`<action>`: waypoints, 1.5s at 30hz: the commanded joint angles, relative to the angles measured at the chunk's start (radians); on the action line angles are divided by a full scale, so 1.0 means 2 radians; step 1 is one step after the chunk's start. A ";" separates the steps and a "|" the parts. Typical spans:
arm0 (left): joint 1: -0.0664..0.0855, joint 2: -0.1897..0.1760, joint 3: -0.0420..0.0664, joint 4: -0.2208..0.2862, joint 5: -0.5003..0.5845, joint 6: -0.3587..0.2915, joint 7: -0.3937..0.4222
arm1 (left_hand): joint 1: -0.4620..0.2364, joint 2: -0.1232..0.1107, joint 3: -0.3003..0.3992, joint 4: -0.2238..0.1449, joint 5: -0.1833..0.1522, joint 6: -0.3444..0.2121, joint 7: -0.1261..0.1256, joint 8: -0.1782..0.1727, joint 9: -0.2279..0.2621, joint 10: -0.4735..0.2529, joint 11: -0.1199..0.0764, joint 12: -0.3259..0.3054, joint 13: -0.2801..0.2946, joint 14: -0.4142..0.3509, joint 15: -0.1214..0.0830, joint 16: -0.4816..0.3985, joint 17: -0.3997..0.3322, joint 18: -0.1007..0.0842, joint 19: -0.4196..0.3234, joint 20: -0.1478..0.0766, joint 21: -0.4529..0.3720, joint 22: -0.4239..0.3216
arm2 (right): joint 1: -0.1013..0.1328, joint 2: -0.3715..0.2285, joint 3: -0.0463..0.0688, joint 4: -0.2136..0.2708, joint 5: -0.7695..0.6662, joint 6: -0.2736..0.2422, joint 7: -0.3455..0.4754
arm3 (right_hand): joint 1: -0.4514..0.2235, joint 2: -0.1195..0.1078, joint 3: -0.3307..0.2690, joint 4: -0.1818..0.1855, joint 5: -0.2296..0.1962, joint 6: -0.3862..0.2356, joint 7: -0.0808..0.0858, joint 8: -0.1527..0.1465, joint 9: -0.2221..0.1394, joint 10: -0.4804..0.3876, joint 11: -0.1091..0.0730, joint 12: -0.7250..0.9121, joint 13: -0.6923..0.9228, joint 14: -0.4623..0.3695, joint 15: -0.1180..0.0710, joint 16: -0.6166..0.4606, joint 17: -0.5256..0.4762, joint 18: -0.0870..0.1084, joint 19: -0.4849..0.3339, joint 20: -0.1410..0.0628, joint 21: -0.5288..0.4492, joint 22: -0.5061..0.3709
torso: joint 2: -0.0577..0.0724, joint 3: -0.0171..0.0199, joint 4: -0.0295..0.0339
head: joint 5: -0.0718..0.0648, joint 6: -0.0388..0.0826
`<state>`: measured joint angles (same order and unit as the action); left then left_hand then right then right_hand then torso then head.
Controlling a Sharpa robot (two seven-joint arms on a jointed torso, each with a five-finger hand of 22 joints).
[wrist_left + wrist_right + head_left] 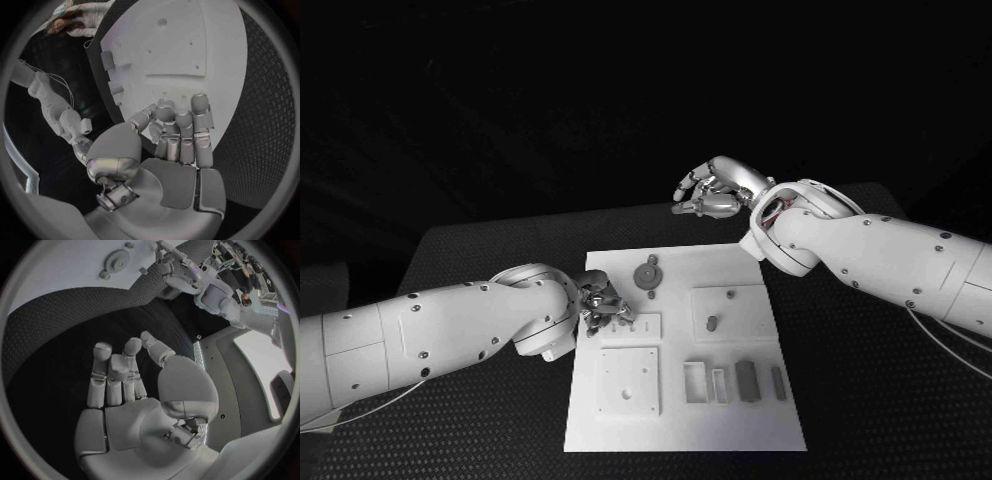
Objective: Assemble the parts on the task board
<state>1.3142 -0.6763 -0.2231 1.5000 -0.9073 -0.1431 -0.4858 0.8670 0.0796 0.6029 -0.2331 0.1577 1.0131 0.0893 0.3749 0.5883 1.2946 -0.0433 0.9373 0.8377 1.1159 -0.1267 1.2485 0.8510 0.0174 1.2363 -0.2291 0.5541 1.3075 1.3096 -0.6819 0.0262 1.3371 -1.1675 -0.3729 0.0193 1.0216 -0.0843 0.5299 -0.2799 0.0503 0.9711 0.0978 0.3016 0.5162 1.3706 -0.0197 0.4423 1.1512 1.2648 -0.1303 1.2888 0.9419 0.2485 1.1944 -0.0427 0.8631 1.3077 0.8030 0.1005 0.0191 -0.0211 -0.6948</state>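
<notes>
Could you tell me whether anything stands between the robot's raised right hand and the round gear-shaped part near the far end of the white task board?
A small grey part does, just beyond the gear. The right hand hovers open beyond the white task board; black table, a strip of white board and that small part separate it from the grey gear-shaped part. The left hand works at the board's left edge, aside.

Your left hand [603, 305] crowds the board [733, 425] at nine o'clock, its fingers over the left edge beside the small slots [636, 324]. The right hand [714, 188] hangs past twelve o'clock, off the board, so the top edge is open. At five o'clock upright parts [733, 381] stand in a row (a low fence). The gear [648, 271] sits near twelve. Bare mat [877, 400] lies at three.
</notes>
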 commanded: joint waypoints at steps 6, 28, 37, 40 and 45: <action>-0.002 0.001 -0.002 0.001 -0.003 0.011 -0.001 | -0.010 0.001 0.004 -0.005 0.009 0.071 -0.037 0.003 0.102 -0.015 -0.025 0.010 -0.001 0.001 -0.022 0.012 -0.005 0.004 0.014 -0.017 0.009 0.013 | 0.000 0.001 0.000 -0.001 0.001 0.011 0.003 | -0.002 -0.003 -0.001 0.001 -0.001 -0.003 -0.001 -0.003 0.001 -0.003 0.001 -0.002 0.000 -0.001 0.002 -0.003 -0.001 0.007 -0.001 -0.002 -0.003 0.006 | 0.000 0.0001 0.0001 | -0.001 -0.003; -0.006 0.002 -0.002 0.007 -0.032 0.003 -0.002 | -0.023 0.005 0.004 -0.009 0.021 0.082 -0.041 0.003 0.106 -0.010 -0.030 0.020 -0.002 0.006 -0.026 0.024 -0.011 0.006 0.019 -0.020 0.022 0.012 | 0.000 0.001 0.000 0.000 0.001 0.014 0.003 | -0.002 -0.003 -0.001 0.001 -0.001 -0.003 -0.001 -0.003 0.001 -0.003 0.001 -0.002 0.001 -0.001 0.002 -0.003 -0.001 0.007 -0.001 -0.002 -0.003 0.006 | 0.000 0.0001 0.0004 | -0.001 -0.003; -0.009 0.004 -0.002 0.006 -0.054 -0.004 -0.005 | -0.024 0.003 0.005 -0.009 0.020 0.081 -0.041 0.001 0.106 -0.010 -0.029 0.020 -0.003 0.006 -0.028 0.024 -0.013 0.006 0.019 -0.021 0.023 0.012 | 0.000 0.000 0.000 0.000 0.001 0.014 0.003 | -0.002 -0.003 -0.001 0.001 -0.001 -0.003 -0.001 -0.003 0.001 -0.003 0.001 -0.002 0.001 -0.001 0.002 -0.003 -0.001 0.007 -0.001 -0.001 -0.003 0.006 | 0.000 0.0000 0.0006 | -0.002 -0.003; -0.009 0.004 -0.002 0.006 -0.055 -0.006 -0.005 | -0.025 0.002 0.005 -0.009 0.019 0.081 -0.041 0.001 0.106 -0.010 -0.029 0.020 -0.004 0.006 -0.028 0.024 -0.014 0.006 0.019 -0.021 0.023 0.012 | 0.000 0.000 0.000 0.001 0.001 0.015 0.002 | -0.002 -0.003 -0.001 0.001 -0.001 -0.003 -0.001 -0.003 0.001 -0.004 0.001 -0.002 0.001 -0.002 0.002 -0.003 -0.001 0.007 -0.001 -0.001 -0.003 0.006 | 0.000 0.0001 0.0007 | -0.002 -0.003; -0.009 0.004 -0.002 0.006 -0.055 -0.008 -0.005 | -0.026 0.000 0.006 -0.008 0.019 0.081 -0.041 0.000 0.106 -0.010 -0.029 0.020 -0.005 0.006 -0.029 0.024 -0.016 0.006 0.019 -0.021 0.023 0.011 | 0.000 0.000 0.000 0.001 0.001 0.015 0.002 | -0.002 -0.003 -0.001 0.001 -0.001 -0.003 -0.001 -0.003 0.002 -0.004 0.001 -0.002 0.001 -0.002 0.002 -0.003 -0.001 0.007 -0.001 -0.001 -0.003 0.006 | 0.000 0.0000 0.0004 | -0.002 -0.003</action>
<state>1.2956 -0.6704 -0.2267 1.5098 -0.9987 -0.1468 -0.4950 0.8195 0.0777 0.6104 -0.2459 0.1903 1.0256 0.0767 0.3736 0.6874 1.3089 -0.0589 0.9711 0.8306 1.1307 -0.1455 1.2932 0.8218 0.0154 1.2530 -0.2447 0.5961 1.3079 1.3096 -0.6815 0.0263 1.3373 -1.1672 -0.3548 0.0187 1.0216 -0.0843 0.5299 -0.2800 0.0503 0.9713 0.0975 0.3016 0.5178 1.3706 -0.0198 0.4423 1.1512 1.2650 -0.1301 1.2893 0.9420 0.2484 1.1928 -0.0410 0.8631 1.3077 0.8035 0.1005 0.0202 -0.0255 -0.7008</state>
